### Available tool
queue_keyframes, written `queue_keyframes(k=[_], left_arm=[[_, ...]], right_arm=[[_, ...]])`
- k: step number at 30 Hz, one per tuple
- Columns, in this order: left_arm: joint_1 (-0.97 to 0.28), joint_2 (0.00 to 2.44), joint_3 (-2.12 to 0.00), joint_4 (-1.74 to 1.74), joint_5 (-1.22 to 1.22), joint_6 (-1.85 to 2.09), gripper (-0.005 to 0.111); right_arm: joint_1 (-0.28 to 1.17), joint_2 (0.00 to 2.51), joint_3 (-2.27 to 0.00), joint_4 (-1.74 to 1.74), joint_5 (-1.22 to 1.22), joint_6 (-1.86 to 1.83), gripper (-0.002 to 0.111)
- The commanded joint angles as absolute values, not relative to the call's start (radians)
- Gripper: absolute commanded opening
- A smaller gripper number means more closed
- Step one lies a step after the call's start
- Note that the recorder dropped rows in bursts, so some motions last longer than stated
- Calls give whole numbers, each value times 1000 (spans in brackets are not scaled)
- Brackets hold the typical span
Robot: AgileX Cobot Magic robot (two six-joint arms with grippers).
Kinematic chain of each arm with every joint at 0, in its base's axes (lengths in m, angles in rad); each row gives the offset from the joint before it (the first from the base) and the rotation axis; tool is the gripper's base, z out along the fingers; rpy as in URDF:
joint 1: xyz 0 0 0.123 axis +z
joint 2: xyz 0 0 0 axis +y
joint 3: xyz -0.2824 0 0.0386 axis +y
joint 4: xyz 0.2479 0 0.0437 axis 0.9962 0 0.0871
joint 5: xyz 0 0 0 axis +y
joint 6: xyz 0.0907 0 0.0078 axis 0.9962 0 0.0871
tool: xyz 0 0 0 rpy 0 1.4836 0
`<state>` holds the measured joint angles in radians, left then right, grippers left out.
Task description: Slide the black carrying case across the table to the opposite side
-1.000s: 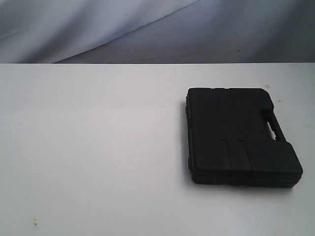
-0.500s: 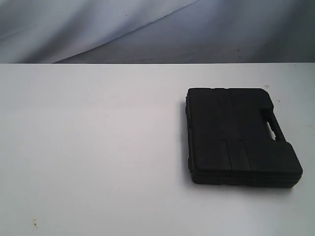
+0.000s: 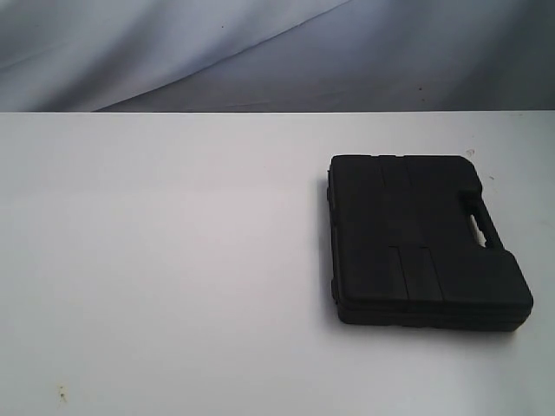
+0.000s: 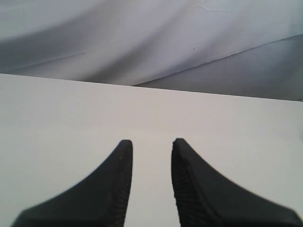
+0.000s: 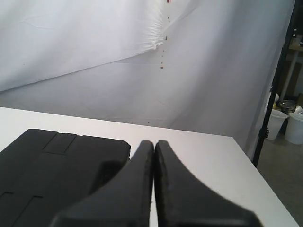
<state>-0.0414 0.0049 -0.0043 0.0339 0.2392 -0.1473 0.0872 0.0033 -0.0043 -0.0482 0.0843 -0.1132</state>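
A black carrying case point(image 3: 421, 238) lies flat on the white table point(image 3: 173, 260), on the right half in the exterior view, its handle cut-out on the right-hand edge. Neither arm shows in the exterior view. In the right wrist view the case point(image 5: 57, 165) lies beside my right gripper point(image 5: 154, 143), whose two fingers are pressed together with nothing between them. My left gripper point(image 4: 151, 142) hangs over bare table point(image 4: 71, 118), fingers apart and nothing held; the case is out of that view.
A wrinkled white-grey cloth backdrop point(image 3: 260, 52) hangs behind the table's far edge. In the right wrist view the table's side edge point(image 5: 246, 165) drops to a floor with a black stand pole point(image 5: 274, 85) and white buckets point(image 5: 289, 125).
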Motion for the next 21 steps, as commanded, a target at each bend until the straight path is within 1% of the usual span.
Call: queue_keyframes(k=[1,21], left_arm=[[-39,0,0,38,236,-149,29],[-39,0,0,38,236,-149,29]], right_arm=[[80,0,0,-35,102,-115,0],[80,0,0,-35,118,-115,0]])
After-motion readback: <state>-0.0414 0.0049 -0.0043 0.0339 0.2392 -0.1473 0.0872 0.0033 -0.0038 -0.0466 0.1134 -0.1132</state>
